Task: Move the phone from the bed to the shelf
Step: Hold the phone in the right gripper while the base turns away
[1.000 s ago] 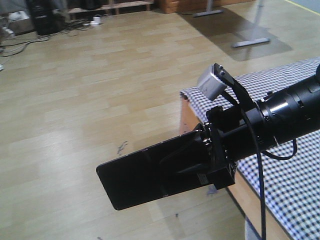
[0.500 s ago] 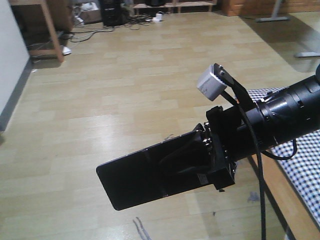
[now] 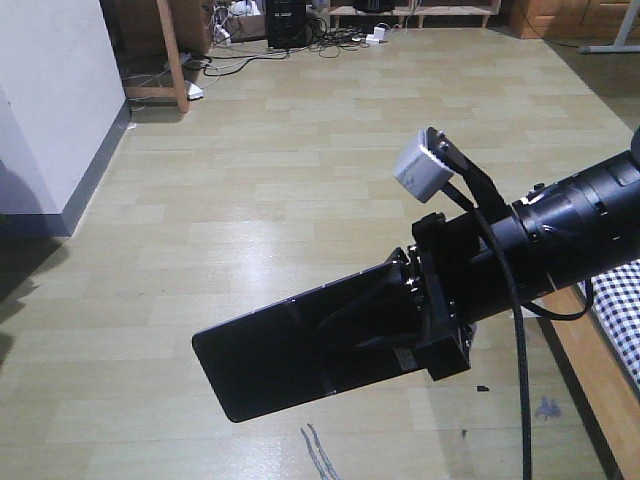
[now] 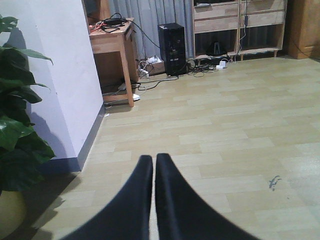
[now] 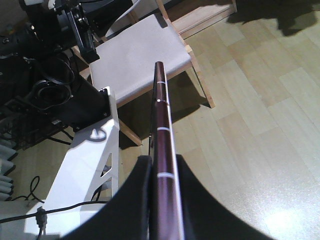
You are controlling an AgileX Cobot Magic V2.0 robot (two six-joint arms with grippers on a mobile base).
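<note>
Phone [image 3: 285, 350], nearest in the front view, is clamped by one end between the fingers of my right gripper [image 5: 162, 161]. Its broad black face stands vertical and most of its length projects free over the floor [image 3: 250, 180]; the wrist view shows it edge-on, pinkish rim uppermost. This end grip, I judge, leaves the free end clear to enter a compartment first. My right arm [image 3: 570, 230] reaches in from the right, tipped slightly down toward the phone. My left gripper [image 4: 153, 160] points over the floor, fingers pressed together on nothing. A corner of the bed [image 3: 625, 325] lies at right, apart from the phone. Wooden furniture [image 4: 235, 25] lines the far wall; I cannot tell whether it is the shelf.
</note>
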